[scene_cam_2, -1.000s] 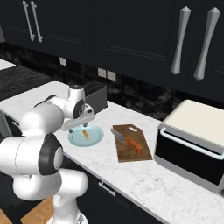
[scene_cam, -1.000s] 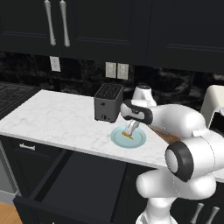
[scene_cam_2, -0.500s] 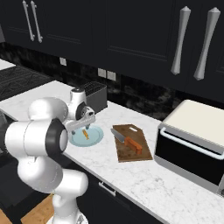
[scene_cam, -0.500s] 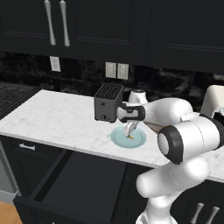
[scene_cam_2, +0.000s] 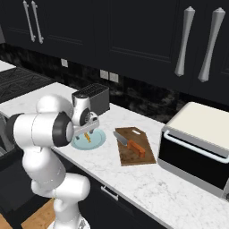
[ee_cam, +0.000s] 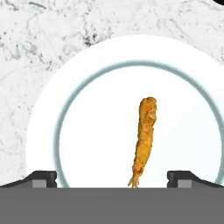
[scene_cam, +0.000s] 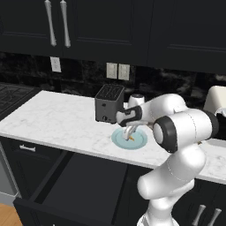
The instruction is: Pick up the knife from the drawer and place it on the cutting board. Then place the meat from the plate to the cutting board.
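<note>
Two dark fingertips stand wide apart at the bottom corners of the hand view, holding nothing, with the meat [ee_cam: 144, 140] lying between them on the plate [ee_cam: 48, 113]. At the centre of the left base view the gripper [scene_cam: 131, 131] hangs just above that plate [scene_cam: 120, 140], right of the black toaster [scene_cam: 108, 103], with the drawer [scene_cam: 75, 185] pulled open at lower left. Right of centre in the right base view, the knife [scene_cam_2: 130, 144] lies on the cutting board [scene_cam_2: 134, 156], just beside the plate [scene_cam_2: 99, 141].
</note>
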Robot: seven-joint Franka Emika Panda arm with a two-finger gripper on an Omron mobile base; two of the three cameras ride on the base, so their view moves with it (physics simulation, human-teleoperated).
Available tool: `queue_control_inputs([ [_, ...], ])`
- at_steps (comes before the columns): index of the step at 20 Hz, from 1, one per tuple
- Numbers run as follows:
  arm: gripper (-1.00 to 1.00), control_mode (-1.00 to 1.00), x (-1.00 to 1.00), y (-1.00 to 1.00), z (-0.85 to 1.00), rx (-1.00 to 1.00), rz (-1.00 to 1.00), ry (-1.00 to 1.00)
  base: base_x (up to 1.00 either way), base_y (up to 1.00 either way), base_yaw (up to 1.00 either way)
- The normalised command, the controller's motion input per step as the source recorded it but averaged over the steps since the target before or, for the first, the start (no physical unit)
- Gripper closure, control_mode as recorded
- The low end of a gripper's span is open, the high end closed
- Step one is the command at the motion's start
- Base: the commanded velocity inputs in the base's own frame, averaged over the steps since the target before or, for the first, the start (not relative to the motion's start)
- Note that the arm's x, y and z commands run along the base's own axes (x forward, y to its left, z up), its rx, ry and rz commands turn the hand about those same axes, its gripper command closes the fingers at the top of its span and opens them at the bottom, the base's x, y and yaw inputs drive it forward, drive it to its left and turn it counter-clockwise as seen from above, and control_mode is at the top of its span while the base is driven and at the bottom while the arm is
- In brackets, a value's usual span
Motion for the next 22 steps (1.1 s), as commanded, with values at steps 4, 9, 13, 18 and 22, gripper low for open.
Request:
queue_control_inputs([
  [4,-1.0,-1.0,0.48,0.0,-0.14,-0.01,0.0,0.01,0.0,0.0,0.0],
  [9,-1.0,-1.0,0.46,0.0,-0.26,-0.02,0.0,0.02,0.0,0.0,0.0],
  [13,-1.0,-1.0,0.32,0.0,-0.36,0.0,-0.01,0.0,0.0,0.0,0.0],
  [18,1.0,-1.0,0.19,0.01,-0.39,0.0,-0.03,0.0,0.0,0.0,0.0],
  [22,1.0,-1.0,0.03,0.23,-0.52,0.0,-0.13,0.0,0.0,0.0,0.0],
])
